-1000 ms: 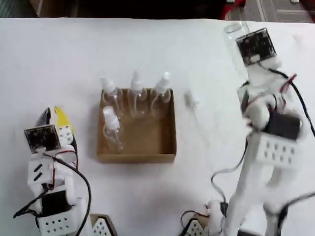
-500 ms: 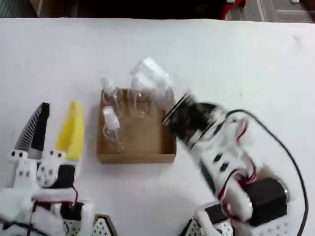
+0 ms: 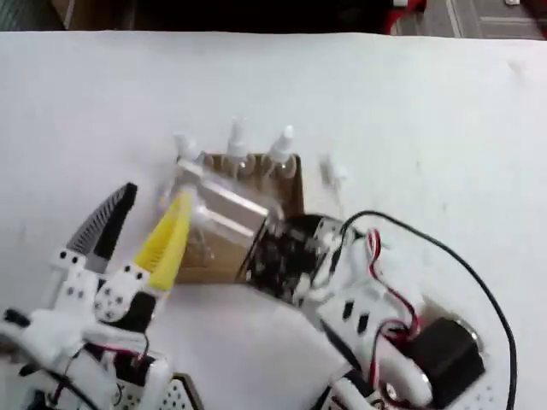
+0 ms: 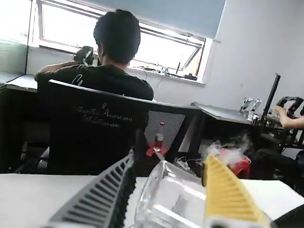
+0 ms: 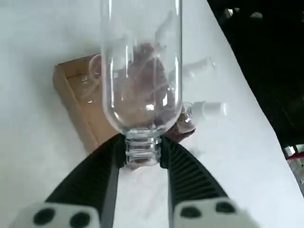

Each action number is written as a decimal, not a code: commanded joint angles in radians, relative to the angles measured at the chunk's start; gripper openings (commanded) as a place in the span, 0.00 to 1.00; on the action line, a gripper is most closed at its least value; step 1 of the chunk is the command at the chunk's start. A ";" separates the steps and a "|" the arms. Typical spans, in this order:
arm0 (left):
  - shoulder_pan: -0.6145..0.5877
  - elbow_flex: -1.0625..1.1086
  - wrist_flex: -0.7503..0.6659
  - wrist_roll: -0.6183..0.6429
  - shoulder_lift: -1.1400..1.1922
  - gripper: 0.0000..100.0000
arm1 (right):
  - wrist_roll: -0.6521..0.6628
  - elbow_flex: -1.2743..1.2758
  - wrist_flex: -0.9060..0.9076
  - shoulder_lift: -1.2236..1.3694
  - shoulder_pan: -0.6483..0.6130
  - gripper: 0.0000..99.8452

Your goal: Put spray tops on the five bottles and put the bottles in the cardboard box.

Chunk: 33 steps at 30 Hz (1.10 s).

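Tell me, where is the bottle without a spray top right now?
In the high view the bare bottle lies tilted over the cardboard box, its neck clamped by the right gripper, its base near the left gripper.

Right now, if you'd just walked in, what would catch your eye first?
The right gripper clamps an uncapped clear bottle by its neck, holding it sideways above the cardboard box. The left gripper gapes open at the bottle's base, and one loose spray top lies on the table beside the box.
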 commanded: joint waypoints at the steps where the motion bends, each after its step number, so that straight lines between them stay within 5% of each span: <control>1: 0.007 0.052 -0.034 -0.035 0.024 0.21 | -0.012 -0.120 0.094 -0.044 -0.104 0.02; 19: 0.002 0.081 0.052 -0.035 0.019 0.21 | -0.068 -0.261 0.116 -0.050 -0.102 0.02; 29: -0.367 -0.049 0.060 -0.028 0.019 0.21 | -0.210 -0.405 0.119 0.094 0.222 0.02; 33: -0.529 0.040 0.057 -0.026 0.019 0.21 | -0.184 -0.503 0.200 0.321 0.217 0.02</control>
